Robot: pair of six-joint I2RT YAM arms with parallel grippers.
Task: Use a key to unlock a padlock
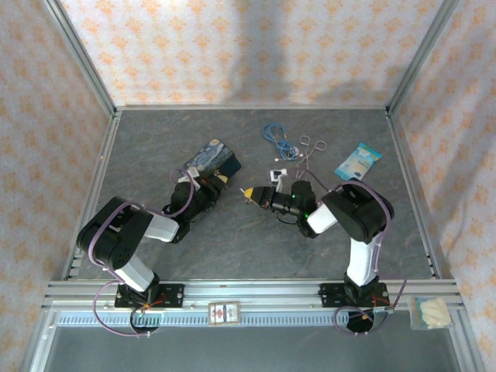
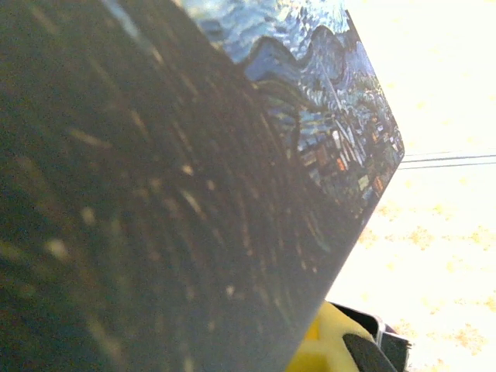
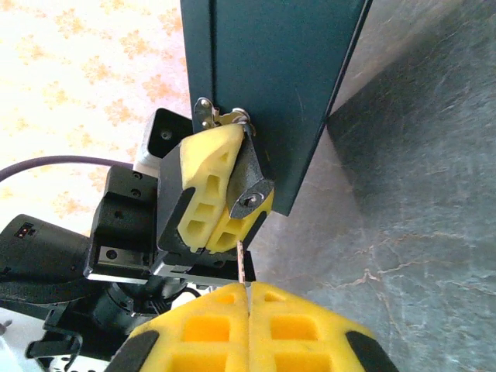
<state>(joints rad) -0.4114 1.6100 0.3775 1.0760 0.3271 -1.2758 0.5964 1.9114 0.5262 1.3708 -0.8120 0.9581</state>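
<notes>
Right pincer (image 3: 249,293) is holding the key (image 3: 243,263) up to the padlock (image 3: 253,182).
Closed tight on the key, it is pointing the blade tip just beside the keyhole (image 3: 249,200); the left pincer (image 3: 240,194) is clamping the padlock at the edge of the painted tin (image 3: 271,77), above the worktop (image 3: 418,194).

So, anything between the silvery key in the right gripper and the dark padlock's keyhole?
Nothing separate. The silvery metal key, pinched in the right gripper, points at the small dark padlock clamped by the left gripper. Its tip sits under the lower edge of a yellow finger pad, offset from the keyhole; that edge may catch it.
</notes>
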